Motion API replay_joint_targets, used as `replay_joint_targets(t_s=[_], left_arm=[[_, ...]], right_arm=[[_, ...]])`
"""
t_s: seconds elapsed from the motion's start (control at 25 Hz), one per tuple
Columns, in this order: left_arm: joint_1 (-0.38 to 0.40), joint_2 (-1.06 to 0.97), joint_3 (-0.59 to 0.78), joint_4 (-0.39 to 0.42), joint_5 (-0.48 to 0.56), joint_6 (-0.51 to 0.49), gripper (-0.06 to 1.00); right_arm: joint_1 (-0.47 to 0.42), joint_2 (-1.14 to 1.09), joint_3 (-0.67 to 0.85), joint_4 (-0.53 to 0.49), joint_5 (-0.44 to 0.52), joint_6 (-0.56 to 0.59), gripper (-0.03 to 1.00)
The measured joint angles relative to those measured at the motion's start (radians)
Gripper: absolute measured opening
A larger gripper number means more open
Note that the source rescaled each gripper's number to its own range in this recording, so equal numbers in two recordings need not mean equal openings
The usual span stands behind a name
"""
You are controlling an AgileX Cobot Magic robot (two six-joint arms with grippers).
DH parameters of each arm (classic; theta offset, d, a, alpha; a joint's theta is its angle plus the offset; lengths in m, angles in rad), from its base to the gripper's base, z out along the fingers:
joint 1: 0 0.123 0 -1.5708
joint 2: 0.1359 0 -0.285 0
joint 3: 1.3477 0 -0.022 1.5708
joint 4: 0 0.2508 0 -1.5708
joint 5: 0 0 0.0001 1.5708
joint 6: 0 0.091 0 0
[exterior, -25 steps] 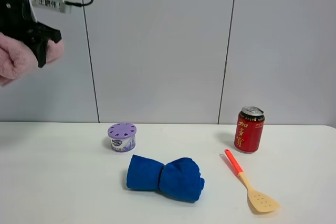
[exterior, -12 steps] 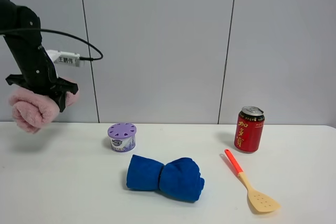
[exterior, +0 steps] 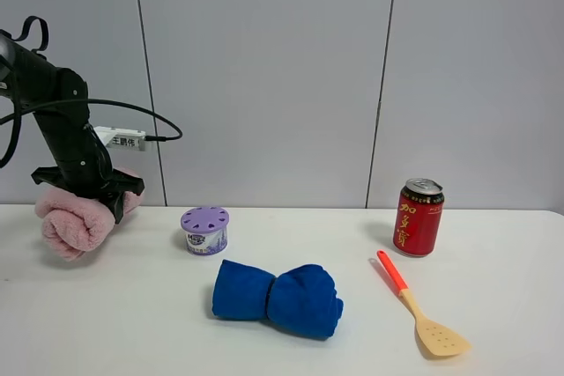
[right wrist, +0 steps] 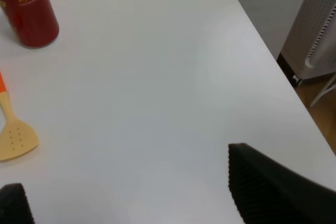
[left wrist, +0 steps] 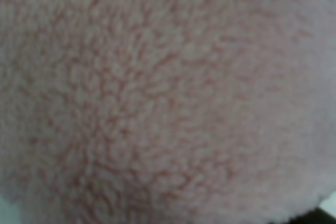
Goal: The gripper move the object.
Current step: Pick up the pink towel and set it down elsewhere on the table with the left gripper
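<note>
Seen from the high camera, the left end effector [exterior: 88, 193] is clamped on the pink towel [exterior: 69, 224] at the far 9 o'clock side of the table [exterior: 132, 323]. Its black fingers [exterior: 116, 207] cross the roll near its upper part. The towel hangs below them, tilted, with its rounded lower end toward 7 o'clock. That end sits low over the table, and I cannot tell whether it touches. The dark arm [exterior: 62, 121] rises from the grip toward 11 o'clock, and a black cable [exterior: 141, 112] loops off toward 3 o'clock past a white tag [exterior: 122, 140]. In the left wrist view, blurred pink fluff of the towel [left wrist: 157, 98] fills nearly the whole picture.

A purple-lidded tub [exterior: 204, 230] stands at 3 o'clock from the towel, well apart from it. A blue cloth [exterior: 278, 298], pinched at its middle, lies near the tub at about 5 o'clock from it. A red can [exterior: 419, 217] stands upright at 2 o'clock from the cloth. Just beside the can, at 6 o'clock, lies a spatula [exterior: 414, 301] with its orange handle pointing to 11 o'clock and its tan blade to 5 o'clock.

The right wrist view shows the right end effector [right wrist: 126, 174] with its two black fingers [right wrist: 262, 192] well apart and nothing between them, over bare table [right wrist: 157, 77]. The can [right wrist: 29, 11] and the spatula blade [right wrist: 16, 140] show in this view too, and the table's edge runs past a white perforated panel [right wrist: 320, 19].
</note>
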Motion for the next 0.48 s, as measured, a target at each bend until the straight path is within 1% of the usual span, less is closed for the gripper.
replay_joint_targets(t_s=[0.24, 0.48], left_arm=[[0.008, 0.008, 0.000, -0.001, -0.067, -0.018, 0.00], [0.013, 0.008, 0.000, 0.021, -0.071, -0.034, 0.00]], right_arm=[[0.000, 0.000, 0.000, 0.000, 0.000, 0.000, 1.00], [0.000, 0.000, 0.000, 0.000, 0.000, 0.000, 1.00]])
